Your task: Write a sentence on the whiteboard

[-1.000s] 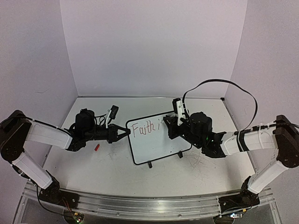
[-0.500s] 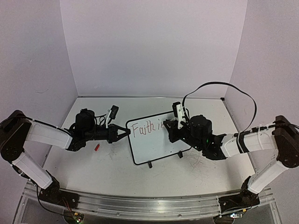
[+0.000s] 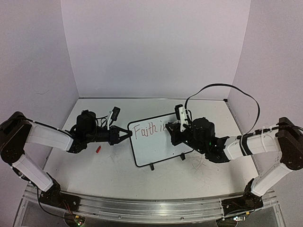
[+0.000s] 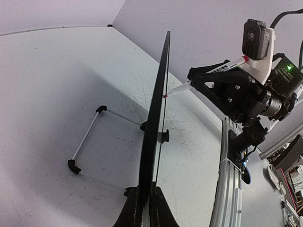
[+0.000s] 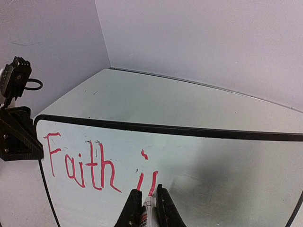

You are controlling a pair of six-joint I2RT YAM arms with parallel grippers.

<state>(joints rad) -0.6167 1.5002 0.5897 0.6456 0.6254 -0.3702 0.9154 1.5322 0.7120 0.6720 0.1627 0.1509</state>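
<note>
So far, whiteboard (image 3: 158, 146) stands mid-bench (image 3: 94, 165) w/ red "Faith" + start of a 2nd word on it, left hand (image 3: 127, 135) clamped on its left edge, right hand (image 3: 173, 130) closed round red marker (image 5: 144, 216), tip at board; most of sentence prob. still to write.

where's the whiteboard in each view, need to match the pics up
top external: the whiteboard stands mid-table, between the two arms.
left wrist: seen edge-on, a thin black line rising from bottom centre.
right wrist: its written face fills the lower half, with the marker touching it.
shared landmark: the left gripper, clamped on the board's left edge.
</note>
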